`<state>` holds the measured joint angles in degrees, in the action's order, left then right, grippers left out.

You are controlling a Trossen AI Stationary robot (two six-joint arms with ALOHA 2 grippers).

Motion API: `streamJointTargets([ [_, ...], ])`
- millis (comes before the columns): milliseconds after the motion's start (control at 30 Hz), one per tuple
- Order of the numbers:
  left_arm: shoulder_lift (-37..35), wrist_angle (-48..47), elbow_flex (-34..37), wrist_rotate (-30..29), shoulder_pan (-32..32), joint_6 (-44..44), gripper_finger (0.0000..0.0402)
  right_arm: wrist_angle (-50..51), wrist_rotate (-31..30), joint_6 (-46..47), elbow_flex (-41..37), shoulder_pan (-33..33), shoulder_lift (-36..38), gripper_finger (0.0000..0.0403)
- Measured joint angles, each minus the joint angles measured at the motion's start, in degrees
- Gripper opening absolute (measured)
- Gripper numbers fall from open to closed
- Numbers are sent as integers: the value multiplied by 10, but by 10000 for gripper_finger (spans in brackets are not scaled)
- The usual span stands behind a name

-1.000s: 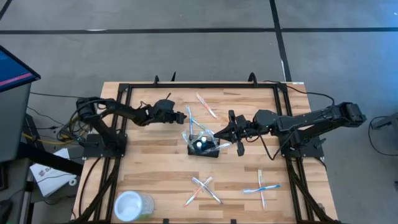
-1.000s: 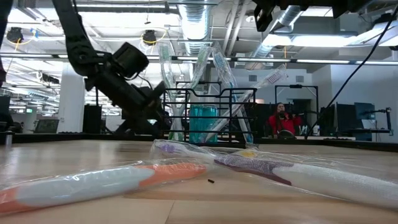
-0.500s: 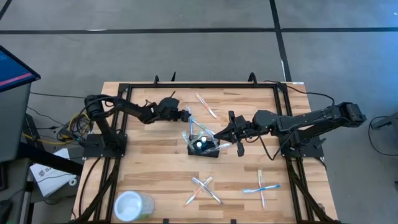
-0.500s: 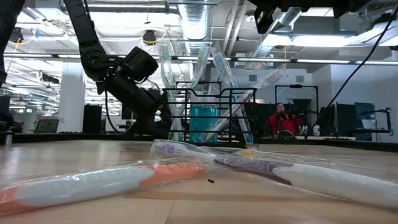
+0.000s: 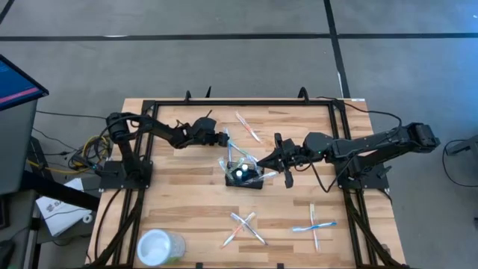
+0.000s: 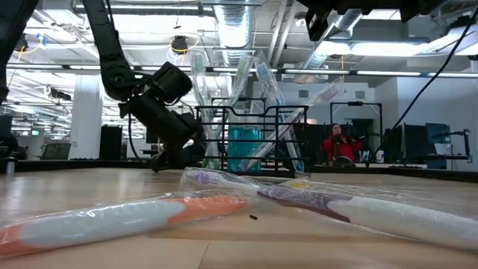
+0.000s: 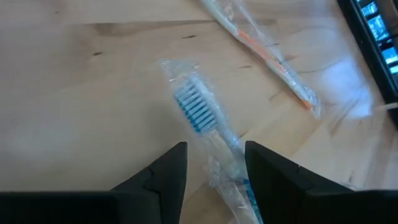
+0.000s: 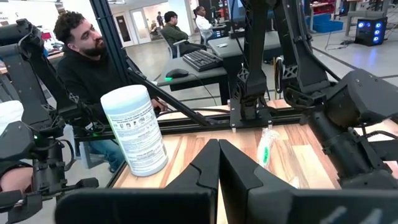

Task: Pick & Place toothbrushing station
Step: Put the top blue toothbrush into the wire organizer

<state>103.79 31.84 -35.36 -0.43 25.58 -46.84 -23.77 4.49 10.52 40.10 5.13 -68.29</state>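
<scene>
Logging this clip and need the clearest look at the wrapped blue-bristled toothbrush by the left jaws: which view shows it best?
The left wrist view: the blue-bristled toothbrush lies in its clear wrapper on the wood, running between the open left gripper jaws. The high view shows it only as a thin pale sliver. In the low view I cannot pick it out; the right wrist view misses it.

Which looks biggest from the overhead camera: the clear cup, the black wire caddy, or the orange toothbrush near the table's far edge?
1. Clear cup, widest.
2. Black wire caddy, slightly smaller.
3. Orange toothbrush, long as the caddy but very thin.
</scene>
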Motion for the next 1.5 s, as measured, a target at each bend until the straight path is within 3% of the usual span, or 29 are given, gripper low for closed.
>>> streamJointTargets([
  [200,-2,14,-5,0,0,14,131,11,0,0,0,0,0,0],
  [400,-2,15,-6,1,0,46,25,24,0,0,0,0,0,0],
  [467,-2,15,-6,4,0,50,9,25,0,0,0,0,0,0],
  [967,-10,17,-5,-7,0,72,0,39,0,0,0,0,0,0],
  [1500,-162,-32,-5,-43,-43,137,0,54,0,-4,0,0,0,0],
])
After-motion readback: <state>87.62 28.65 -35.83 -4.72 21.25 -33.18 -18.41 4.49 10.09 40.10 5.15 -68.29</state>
